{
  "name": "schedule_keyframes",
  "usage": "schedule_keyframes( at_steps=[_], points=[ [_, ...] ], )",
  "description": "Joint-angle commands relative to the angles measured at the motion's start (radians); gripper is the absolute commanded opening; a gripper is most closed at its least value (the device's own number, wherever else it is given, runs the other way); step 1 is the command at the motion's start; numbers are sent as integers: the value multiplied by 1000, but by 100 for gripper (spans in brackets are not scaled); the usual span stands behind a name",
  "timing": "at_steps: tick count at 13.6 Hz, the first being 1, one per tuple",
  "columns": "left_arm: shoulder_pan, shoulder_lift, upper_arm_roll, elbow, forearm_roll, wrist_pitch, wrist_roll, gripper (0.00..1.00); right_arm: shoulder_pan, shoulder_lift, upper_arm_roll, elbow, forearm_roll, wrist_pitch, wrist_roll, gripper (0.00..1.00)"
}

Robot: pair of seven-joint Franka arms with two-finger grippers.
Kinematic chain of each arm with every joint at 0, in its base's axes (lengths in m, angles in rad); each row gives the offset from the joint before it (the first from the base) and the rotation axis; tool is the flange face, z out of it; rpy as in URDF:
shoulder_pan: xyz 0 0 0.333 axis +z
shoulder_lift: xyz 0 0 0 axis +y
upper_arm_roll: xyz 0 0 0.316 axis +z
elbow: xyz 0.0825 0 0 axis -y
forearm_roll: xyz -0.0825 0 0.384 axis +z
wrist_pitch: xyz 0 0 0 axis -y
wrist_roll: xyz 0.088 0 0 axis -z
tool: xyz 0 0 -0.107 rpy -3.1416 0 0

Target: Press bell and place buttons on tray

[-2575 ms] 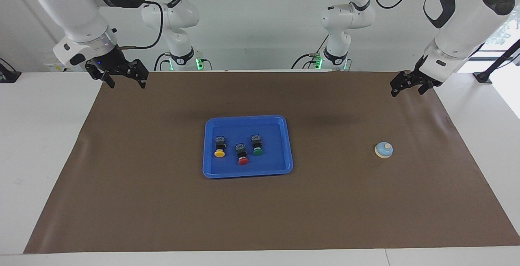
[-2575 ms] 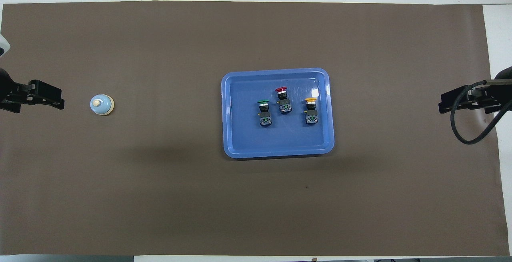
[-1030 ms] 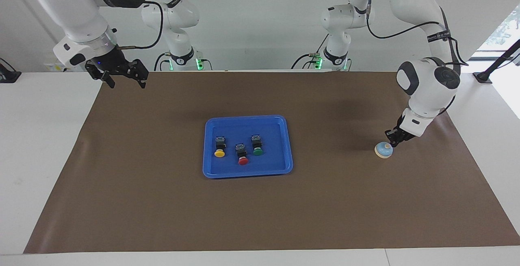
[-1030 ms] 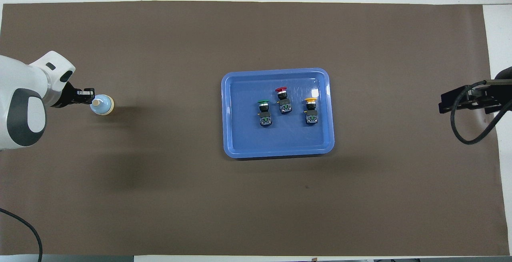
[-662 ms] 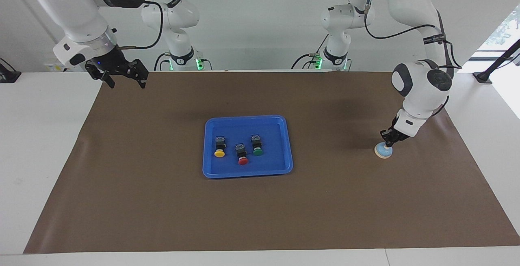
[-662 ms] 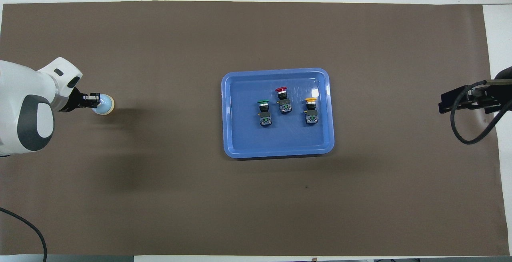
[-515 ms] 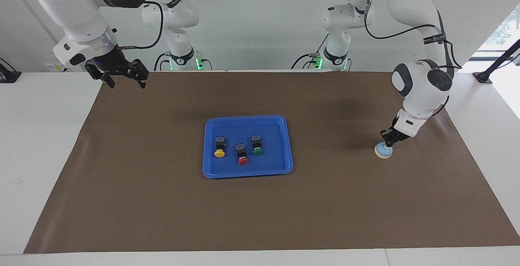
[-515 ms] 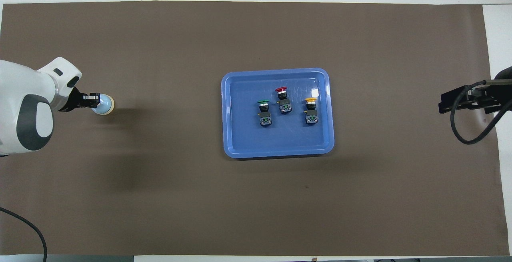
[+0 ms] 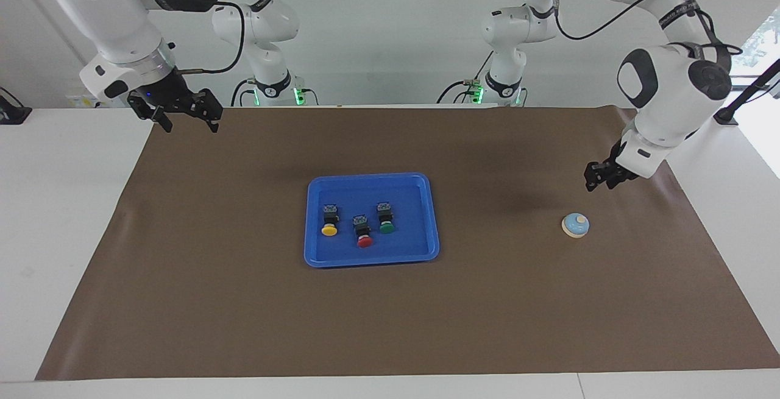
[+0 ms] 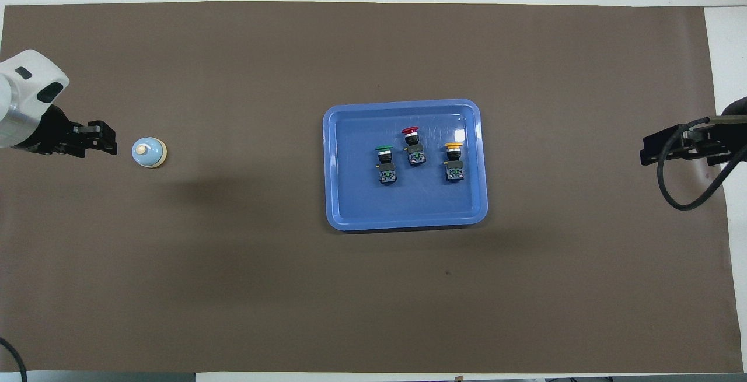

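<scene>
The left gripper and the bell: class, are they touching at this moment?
Apart. In the facing view the left gripper hangs in the air above the brown mat, with bare mat showing between it and the bell. The overhead view shows a gap too.

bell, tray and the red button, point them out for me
bell (image 9: 575,225), facing view, on its light blue dome.
tray (image 9: 369,178), facing view, on the rim nearest the robots.
red button (image 10: 410,130), overhead view, on its round red cap.
</scene>
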Motion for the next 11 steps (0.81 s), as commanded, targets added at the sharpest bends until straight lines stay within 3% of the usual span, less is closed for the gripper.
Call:
schedule_keyframes(
  at_steps=[1,5,11],
  points=[
    [-8,-103,5,-20,-3,-117,-9,100,-4,-12,5,-4,-11,-15,10,100],
    [-10,-192,-12,-19,-3,-215,5,100,-4,-12,5,-4,-11,-15,10,100],
    [-26,-114,-12,130,5,-267,6,100,-4,-12,5,-4,-11,-15,10,100]
  ],
)
